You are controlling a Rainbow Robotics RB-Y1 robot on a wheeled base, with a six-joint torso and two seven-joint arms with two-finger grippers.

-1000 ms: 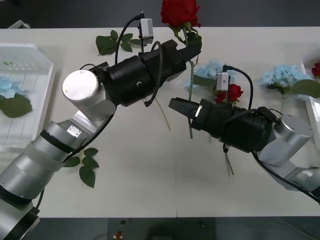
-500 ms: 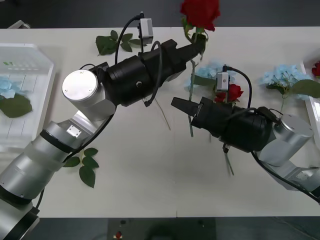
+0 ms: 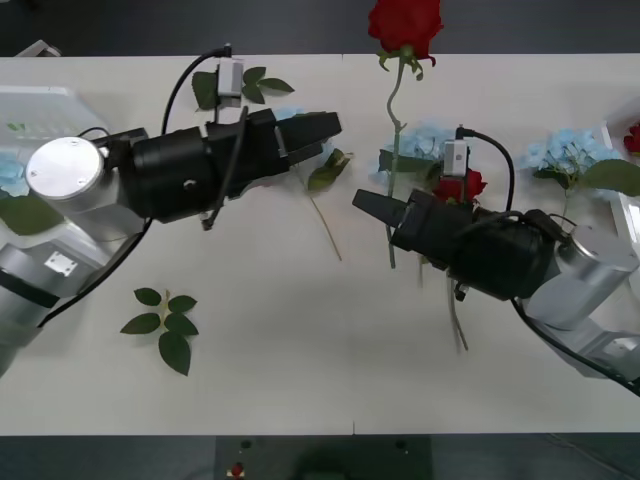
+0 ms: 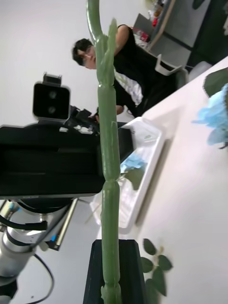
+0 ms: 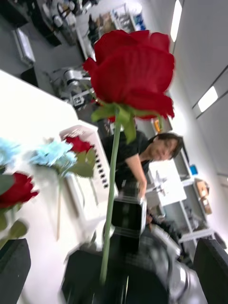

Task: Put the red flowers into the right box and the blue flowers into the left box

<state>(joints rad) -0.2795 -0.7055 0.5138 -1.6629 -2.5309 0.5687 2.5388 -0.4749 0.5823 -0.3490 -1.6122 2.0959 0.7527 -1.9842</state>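
Right claw (image 3: pixel 368 203): black fingers pressed together on the stem of a red rose (image 3: pixel 404 24), near the counter's middle; the rose stands upright above it, bloom at the far counter edge.
Left claw (image 3: pixel 325 128): fingers spread, holding nothing, just beside that stem and apart from it.
Other red flowers: one bloom (image 3: pixel 458 186) lies on the counter behind the right arm; another (image 3: pixel 633 137) lies in the right box (image 3: pixel 626 215) at the counter's right edge.
Blue flowers: one cluster (image 3: pixel 563 152) lies on the counter near the right box, one (image 3: pixel 428 140) beside the held stem, one (image 3: pixel 12 172) inside the left box (image 3: pixel 62 100).
Loose items: a green leaf sprig (image 3: pixel 165 320) on the near counter (image 3: pixel 300 340), another (image 3: pixel 255 82) at the far side.
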